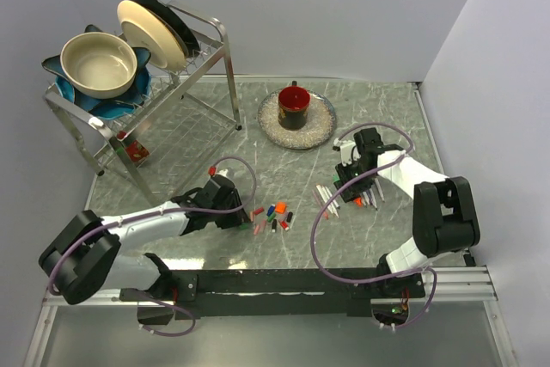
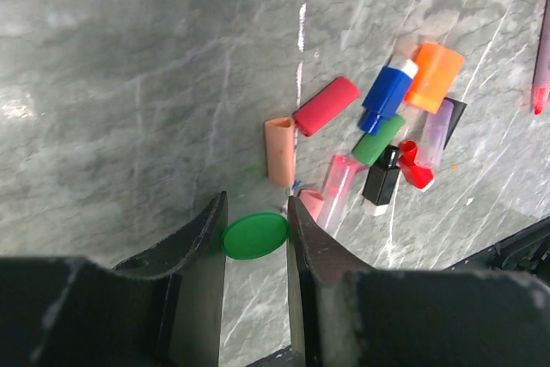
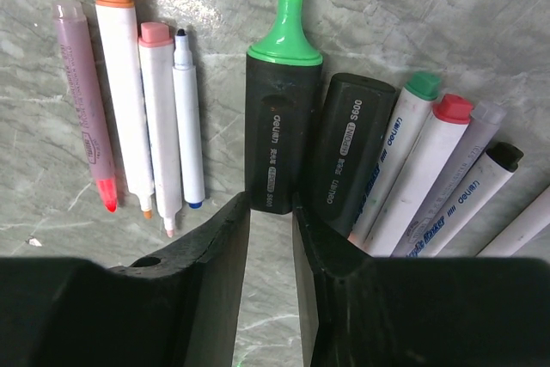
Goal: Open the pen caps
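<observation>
Between the jaws of my left gripper (image 2: 257,201) sits a green pen cap (image 2: 255,235), seen end-on and touching both. Just beyond it lie loose pen caps: salmon (image 2: 280,150), red (image 2: 326,106), blue (image 2: 387,96), orange (image 2: 434,76). My right gripper (image 3: 270,202) is just starting to open, its tips at the back end of a black highlighter (image 3: 279,109) with a bare green tip, lying on the table. Right of that lie an uncapped black highlighter (image 3: 348,152) and white pens with a green back end and a red back end. To the left are several uncapped pens (image 3: 157,109).
A metal dish rack (image 1: 185,83) holding a bowl (image 1: 99,64) and plates stands at the back left. A red mug (image 1: 294,107) sits on a round plate (image 1: 324,126) at the back centre. The pile of caps (image 1: 273,217) lies between the two arms.
</observation>
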Available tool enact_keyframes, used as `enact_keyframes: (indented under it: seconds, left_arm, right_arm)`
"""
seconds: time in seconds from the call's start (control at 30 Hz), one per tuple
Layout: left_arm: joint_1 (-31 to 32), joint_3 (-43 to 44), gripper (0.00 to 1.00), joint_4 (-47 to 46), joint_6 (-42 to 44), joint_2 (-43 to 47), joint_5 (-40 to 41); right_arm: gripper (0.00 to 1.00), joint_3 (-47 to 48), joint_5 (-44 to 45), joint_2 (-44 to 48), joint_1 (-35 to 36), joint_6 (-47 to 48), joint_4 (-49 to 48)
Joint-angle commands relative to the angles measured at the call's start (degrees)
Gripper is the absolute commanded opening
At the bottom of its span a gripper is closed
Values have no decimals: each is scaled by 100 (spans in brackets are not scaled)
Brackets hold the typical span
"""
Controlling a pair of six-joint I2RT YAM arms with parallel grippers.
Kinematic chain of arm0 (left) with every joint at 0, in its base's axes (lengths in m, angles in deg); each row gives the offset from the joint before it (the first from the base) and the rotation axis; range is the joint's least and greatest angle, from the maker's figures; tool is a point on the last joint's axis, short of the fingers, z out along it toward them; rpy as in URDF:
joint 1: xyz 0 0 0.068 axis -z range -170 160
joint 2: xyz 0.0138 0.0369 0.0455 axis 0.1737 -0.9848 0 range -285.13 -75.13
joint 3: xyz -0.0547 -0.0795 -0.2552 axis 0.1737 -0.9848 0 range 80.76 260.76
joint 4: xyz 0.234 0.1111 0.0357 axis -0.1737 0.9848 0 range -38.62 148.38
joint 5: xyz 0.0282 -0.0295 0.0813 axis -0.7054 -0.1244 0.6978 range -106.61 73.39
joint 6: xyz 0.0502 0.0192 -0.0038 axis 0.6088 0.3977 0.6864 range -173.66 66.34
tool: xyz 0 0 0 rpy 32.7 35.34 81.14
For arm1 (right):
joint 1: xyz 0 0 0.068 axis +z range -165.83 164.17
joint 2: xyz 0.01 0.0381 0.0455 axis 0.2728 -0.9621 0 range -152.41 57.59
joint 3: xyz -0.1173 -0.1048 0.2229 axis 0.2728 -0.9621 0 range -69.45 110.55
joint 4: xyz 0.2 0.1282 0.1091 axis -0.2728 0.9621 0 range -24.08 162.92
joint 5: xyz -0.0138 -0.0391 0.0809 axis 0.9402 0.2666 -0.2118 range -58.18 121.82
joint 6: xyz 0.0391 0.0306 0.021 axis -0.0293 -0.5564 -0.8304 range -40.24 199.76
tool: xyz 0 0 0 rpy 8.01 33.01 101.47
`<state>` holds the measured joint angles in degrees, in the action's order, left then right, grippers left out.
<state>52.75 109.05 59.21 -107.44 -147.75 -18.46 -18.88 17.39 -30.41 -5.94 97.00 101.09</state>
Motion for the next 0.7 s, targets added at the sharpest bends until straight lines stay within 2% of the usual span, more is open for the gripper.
enact_keyframes:
  seconds: [0.0, 0.43, 0.67]
  left_arm:
    - [85, 1, 23, 157, 16, -226, 35]
    - [164, 132, 50, 526, 43, 63, 167]
    - [164, 238, 52, 710, 139, 388, 167]
  right_arm:
    - [35, 190, -94, 450, 39, 87, -37]
    - [36, 199, -507, 1004, -127, 193, -37]
    - [36, 190, -736, 1373, -329, 236, -72]
